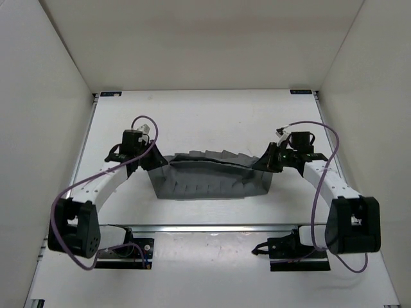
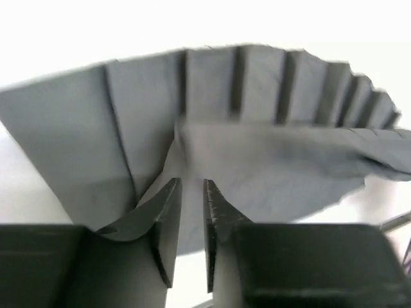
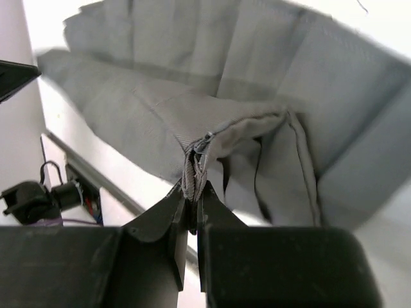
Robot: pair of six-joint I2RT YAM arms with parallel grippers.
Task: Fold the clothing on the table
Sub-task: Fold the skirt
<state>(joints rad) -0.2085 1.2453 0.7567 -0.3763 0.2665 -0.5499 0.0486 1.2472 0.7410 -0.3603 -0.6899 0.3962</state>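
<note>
right pincer point(image 3: 191, 194) clenched on skirt point(image 1: 205, 184) edge; left pincer point(image 2: 191, 187) parted, gripping nothing.

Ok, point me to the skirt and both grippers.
skirt point(image 1: 205, 183): top view, middle of pleated panel.
left gripper point(image 2: 191, 186): left wrist view, between its fingertips.
right gripper point(image 3: 194, 191): right wrist view, between fingertips pinching skirt.

Left end effector point(image 2: 191, 183) slightly ajar, right end effector point(image 3: 193, 190) closed tight

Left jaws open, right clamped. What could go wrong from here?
1. Right gripper pinches only a thin bunched edge of the mid-grey pleated fabric skirt; a pull could slip it free.
2. Left gripper stands open, holding nothing; a one-sided move could drag the fold askew across the white table.
</note>
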